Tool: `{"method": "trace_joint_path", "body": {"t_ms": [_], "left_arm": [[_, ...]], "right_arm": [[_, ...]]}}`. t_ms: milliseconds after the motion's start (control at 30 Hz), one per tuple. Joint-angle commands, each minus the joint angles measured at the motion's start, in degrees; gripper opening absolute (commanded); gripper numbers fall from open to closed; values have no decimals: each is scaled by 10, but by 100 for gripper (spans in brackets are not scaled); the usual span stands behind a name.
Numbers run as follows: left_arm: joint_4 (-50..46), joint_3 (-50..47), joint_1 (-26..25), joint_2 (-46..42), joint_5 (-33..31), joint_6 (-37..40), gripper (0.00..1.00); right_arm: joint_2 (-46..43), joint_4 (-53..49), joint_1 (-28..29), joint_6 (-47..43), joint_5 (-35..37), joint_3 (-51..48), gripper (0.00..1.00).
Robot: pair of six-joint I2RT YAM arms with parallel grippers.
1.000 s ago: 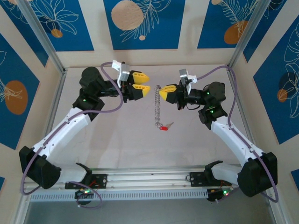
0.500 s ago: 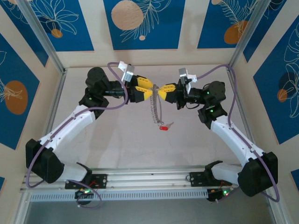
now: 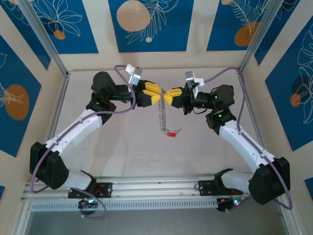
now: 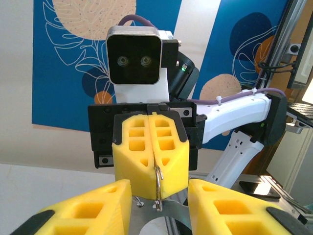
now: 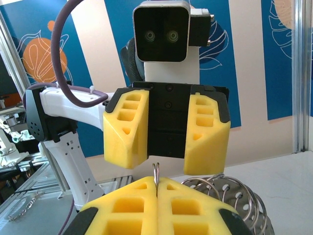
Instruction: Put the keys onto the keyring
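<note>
My right gripper is shut on the top of the keyring, a thin metal wire loop sticking up between its yellow pads. Below it a coil of metal wire hangs down to the small red key, which lies on the table. My left gripper faces the right one tip to tip. In the left wrist view its jaws stand open on either side of the right gripper's shut fingertips and the wire loop. I cannot tell whether they touch.
Loops of the wire coil hang beside the right fingers. The beige table is walled by blue patterned panels, with aluminium posts at the back corners and a rail at the near edge.
The left arm has swung right until its fingertips meet the right gripper's, and its jaws have narrowed. The right gripper has held still, and the hanging coil with the red key has barely shifted.
</note>
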Motion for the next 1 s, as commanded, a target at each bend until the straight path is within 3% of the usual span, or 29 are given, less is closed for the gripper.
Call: {"method": "trace_joint_path", "body": {"t_ms": [0,167,400,533,700,767,867,967], "left_arm": [[35,4,-6,10,24,-13,33],[39,3,-8,14,32,-18,26],[31,5,-10,15,33,-11,26],[17,7,-10,17,31,-2,17],[-3,7,-14,17,29,13,17],[-4,3,-14,16,23,17,20],[-5,-7,-13,4,-9,30,40],[-13,-24,-11,-18,-79,51,45]], "right_arm": [[5,18,3,-5,13,20,0],[6,16,3,-6,16,21,0],[7,18,3,-5,17,19,0],[8,20,3,-5,18,18,0],[6,20,4,-5,21,17,0],[6,20,3,-5,27,15,0],[4,20,1,-3,47,9,0],[4,29,-1,6,61,5,0]]}}
